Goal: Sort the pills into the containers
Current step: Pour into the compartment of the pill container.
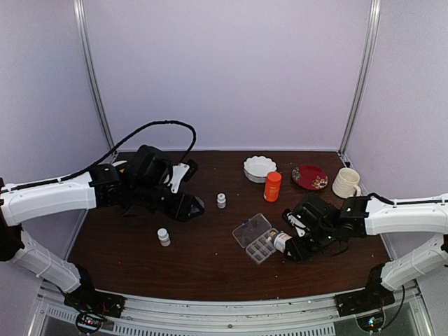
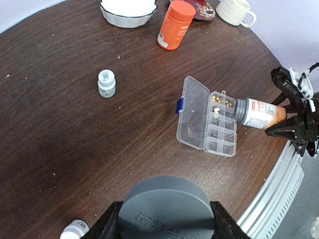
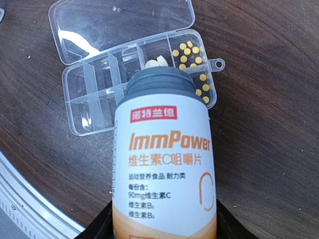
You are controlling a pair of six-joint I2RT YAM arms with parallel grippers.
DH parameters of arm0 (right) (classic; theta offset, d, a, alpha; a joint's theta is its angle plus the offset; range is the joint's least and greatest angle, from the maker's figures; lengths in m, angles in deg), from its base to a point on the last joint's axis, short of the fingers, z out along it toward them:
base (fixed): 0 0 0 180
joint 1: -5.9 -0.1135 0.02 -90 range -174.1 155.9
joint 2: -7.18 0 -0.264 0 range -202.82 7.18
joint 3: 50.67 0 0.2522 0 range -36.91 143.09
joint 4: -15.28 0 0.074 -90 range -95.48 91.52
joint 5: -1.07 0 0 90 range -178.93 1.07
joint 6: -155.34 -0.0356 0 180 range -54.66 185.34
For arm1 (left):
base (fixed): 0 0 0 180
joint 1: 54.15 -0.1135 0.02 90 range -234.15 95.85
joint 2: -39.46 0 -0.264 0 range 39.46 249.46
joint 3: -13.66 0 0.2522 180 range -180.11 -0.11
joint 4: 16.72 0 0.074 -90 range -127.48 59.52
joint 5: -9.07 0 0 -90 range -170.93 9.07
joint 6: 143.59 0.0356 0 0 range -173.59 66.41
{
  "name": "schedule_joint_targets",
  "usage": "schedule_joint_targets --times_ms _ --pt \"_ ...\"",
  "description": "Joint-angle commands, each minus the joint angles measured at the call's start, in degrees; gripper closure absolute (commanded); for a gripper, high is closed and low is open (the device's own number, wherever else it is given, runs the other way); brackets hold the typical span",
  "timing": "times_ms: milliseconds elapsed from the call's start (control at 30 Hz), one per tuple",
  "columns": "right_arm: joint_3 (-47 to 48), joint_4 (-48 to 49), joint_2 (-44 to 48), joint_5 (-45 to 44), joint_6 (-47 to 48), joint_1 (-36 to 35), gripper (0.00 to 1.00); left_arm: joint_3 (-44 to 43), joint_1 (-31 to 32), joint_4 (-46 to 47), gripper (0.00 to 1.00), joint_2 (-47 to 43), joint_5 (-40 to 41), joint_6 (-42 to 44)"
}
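The clear pill box point(image 3: 89, 94) lies open on the dark table, lid point(image 3: 119, 22) flat behind it. A few pale whitish pills point(image 3: 157, 62) sit in one of its containers; small yellow ones point(image 3: 187, 52) fill the two cells at the end. My right gripper point(image 3: 162, 224) is shut on a white and orange labelled bottle point(image 3: 164, 159), tipped with its grey neck over the box's edge by the pills. From above, this bottle point(image 1: 281, 240) touches the box point(image 1: 255, 238). My left gripper point(image 2: 167, 219) is shut on a round grey cap point(image 2: 167, 204), raised well left of the box point(image 2: 207, 119).
An orange bottle point(image 1: 272, 186), a white bowl point(image 1: 260, 168), a red plate point(image 1: 309, 176) and a mug point(image 1: 346, 182) stand along the back right. Two small white bottles point(image 1: 221, 200) point(image 1: 164, 236) stand left of the box. The table's metal front rail point(image 2: 279, 189) runs close by the box.
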Motion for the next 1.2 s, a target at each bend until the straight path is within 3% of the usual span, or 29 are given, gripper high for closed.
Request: schedule_joint_targets --times_ms 0,67,167,267,400,500,633,733,867,1000,1167 --pt "1.2 -1.1 -0.7 -1.4 -0.1 -0.3 1.0 -1.3 0.4 1.7 1.0 0.3 0.0 0.4" --pt "2.1 -2.6 -1.8 -0.5 0.6 -0.5 1.0 -1.3 0.4 1.7 1.0 0.3 -0.2 0.3" --pt "-0.8 3.0 2.0 0.1 -1.0 -0.5 1.0 -1.3 0.3 1.7 1.0 0.3 -0.1 0.4" --pt "2.7 -4.0 -2.2 -2.5 0.5 -0.4 1.0 -1.4 0.4 1.6 1.0 0.4 -0.1 0.4" --pt "0.8 0.7 0.9 -1.4 -0.2 -0.4 1.0 -1.7 0.5 1.7 1.0 0.7 -0.2 0.4" --pt "4.0 -5.4 -2.7 -4.0 1.0 -0.4 1.0 -1.6 0.5 1.7 1.0 0.6 -0.2 0.3" --pt "1.4 1.0 2.0 -1.1 -0.2 -0.4 1.0 -1.5 0.5 1.7 1.0 0.6 -0.3 0.4" --pt "4.2 -4.9 -2.1 -2.5 0.9 -0.3 1.0 -1.4 0.5 1.7 1.0 0.6 -0.2 0.4" --pt "1.2 2.0 0.9 0.4 -0.2 -0.3 1.0 -1.6 0.6 1.6 1.0 0.7 -0.3 0.4" --pt "3.7 -2.9 -2.3 -0.9 0.8 -0.3 1.0 -1.3 0.5 1.7 1.0 0.5 -0.1 0.4" --pt "2.5 -1.0 1.3 -2.3 0.1 -0.2 1.0 -1.3 0.5 1.7 1.0 0.5 -0.2 0.5"
